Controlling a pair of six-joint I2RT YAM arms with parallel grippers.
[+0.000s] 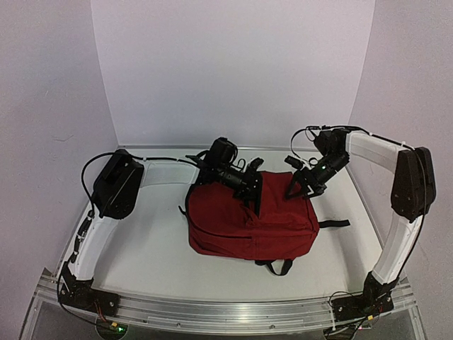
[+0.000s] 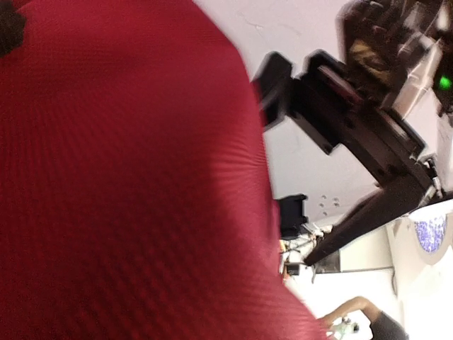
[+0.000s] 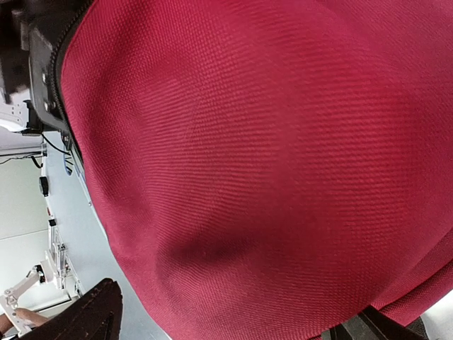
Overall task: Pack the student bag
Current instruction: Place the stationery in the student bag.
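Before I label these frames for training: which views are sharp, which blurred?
Top external: sharp, evenly lit, only a soft shadow under the student bag. Left wrist: smeared and out of focus throughout. Right wrist: its red weave crisp mid-frame, softer toward the edges.

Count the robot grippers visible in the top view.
2. The left gripper is at the middle of the dark red backpack's far edge; the right gripper is at its far right corner, open. None appears hidden.
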